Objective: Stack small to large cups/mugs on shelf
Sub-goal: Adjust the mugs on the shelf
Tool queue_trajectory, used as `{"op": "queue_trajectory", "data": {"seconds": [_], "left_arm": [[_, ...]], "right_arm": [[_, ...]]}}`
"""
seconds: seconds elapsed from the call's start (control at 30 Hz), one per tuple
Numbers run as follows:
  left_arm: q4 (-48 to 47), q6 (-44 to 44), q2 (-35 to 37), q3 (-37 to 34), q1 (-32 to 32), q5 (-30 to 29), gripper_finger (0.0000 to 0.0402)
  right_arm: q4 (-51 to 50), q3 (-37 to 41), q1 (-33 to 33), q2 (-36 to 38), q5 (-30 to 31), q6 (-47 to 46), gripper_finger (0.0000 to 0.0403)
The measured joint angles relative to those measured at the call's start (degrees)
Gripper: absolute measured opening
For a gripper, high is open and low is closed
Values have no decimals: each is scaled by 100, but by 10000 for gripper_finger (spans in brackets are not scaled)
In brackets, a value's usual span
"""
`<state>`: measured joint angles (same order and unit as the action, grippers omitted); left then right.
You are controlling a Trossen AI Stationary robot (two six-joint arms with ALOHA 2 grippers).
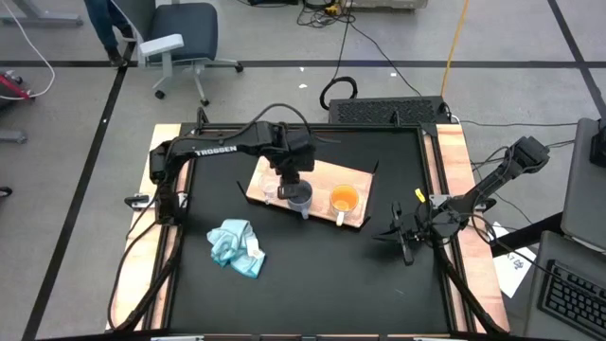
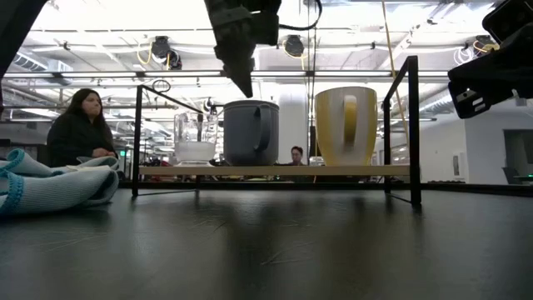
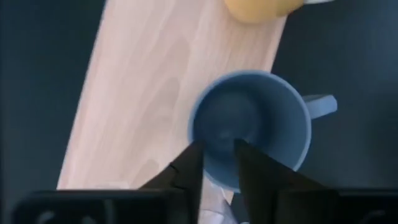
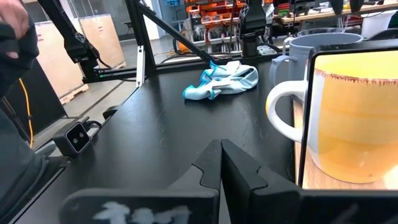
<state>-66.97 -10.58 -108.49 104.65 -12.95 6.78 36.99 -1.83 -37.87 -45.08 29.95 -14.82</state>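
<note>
My left end effector hangs nearly closed, empty, over the grey-blue mug; the low view shows the glass cup, mug and orange mug lined along the shelf. Right end effector closed beside the shelf's end, open worktop ahead.

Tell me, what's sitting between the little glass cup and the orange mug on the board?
The grey-blue mug stands between the glass cup and the orange mug on the wooden board, clearest in the low view.
</note>
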Motion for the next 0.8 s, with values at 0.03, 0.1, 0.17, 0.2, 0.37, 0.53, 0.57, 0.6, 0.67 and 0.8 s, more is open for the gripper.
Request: {"op": "queue_trajectory", "data": {"seconds": [0.03, 0.1, 0.17, 0.2, 0.37, 0.53, 0.57, 0.6, 0.67, 0.8], "left_arm": [[-42, -20, -8, 2, 10, 26, 102], [-131, -29, -57, 2, 31, 35, 129], [-88, -28, -103, 2, 51, 72, 153], [-150, -29, -116, 2, 61, 72, 164], [-264, -95, -181, 4, 77, 72, 205], [-201, -111, -266, -1, 74, 65, 219], [-199, -114, -290, -3, 70, 41, 220], [-161, -136, -334, -1, 70, 6, 220], [-111, -171, -366, 2, 66, -37, 220], [20, -237, -433, 2, 55, -79, 220]], "right_arm": [[1, 0, 1, 0, 0, 2, 0], [-13, -1, -2, 0, 0, 6, 0], [-17, 0, -1, 0, 0, 6, 0], [-15, 0, -1, 0, 0, 6, 0], [-26, 0, 0, 0, 0, -5, 0], [-29, -2, -1, -2, 0, -7, 0], [-28, 0, -2, -1, 0, -7, 0], [-30, 0, 0, 0, 0, -7, 0], [-33, -2, -1, -2, 0, -7, 0], [-39, 0, -1, -2, 0, -9, 0]]}}
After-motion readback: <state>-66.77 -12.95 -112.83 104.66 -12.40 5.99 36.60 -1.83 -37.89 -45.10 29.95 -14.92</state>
